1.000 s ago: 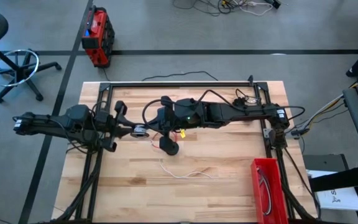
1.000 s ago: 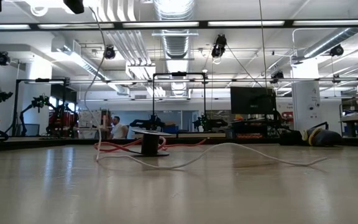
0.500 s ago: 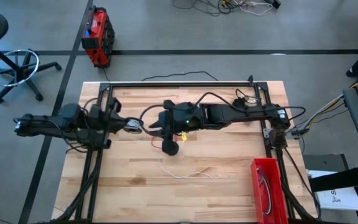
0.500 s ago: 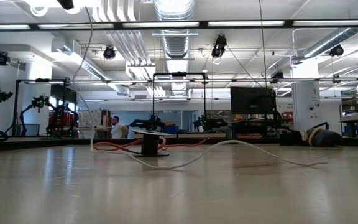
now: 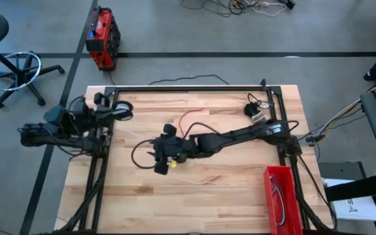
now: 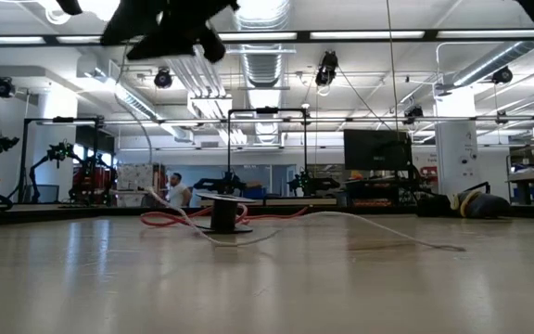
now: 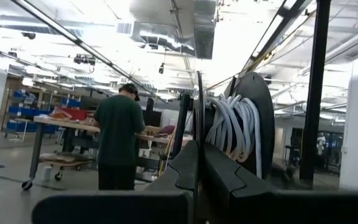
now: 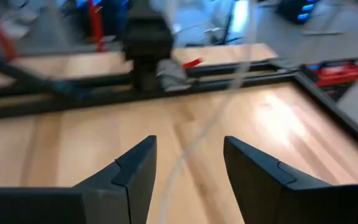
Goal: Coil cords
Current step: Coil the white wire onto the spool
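left gripper (image 5: 124, 109) pressed together on spool of white cord (image 5: 194, 179) at table's left edge; right gripper (image 8: 185, 163) spread mid-table near it. step: drawing cord in. next: wind it.

The high camera looks straight down on the whole table (image 5: 240, 189) and the floor around it, while the low one sits at tabletop level, looking flat across the wood into the room. Left wrist camera faces level into the room, catching a person (image 7: 117, 143) close by; right wrist camera tilts down, near the table. All but the left wrist share the tabletop.
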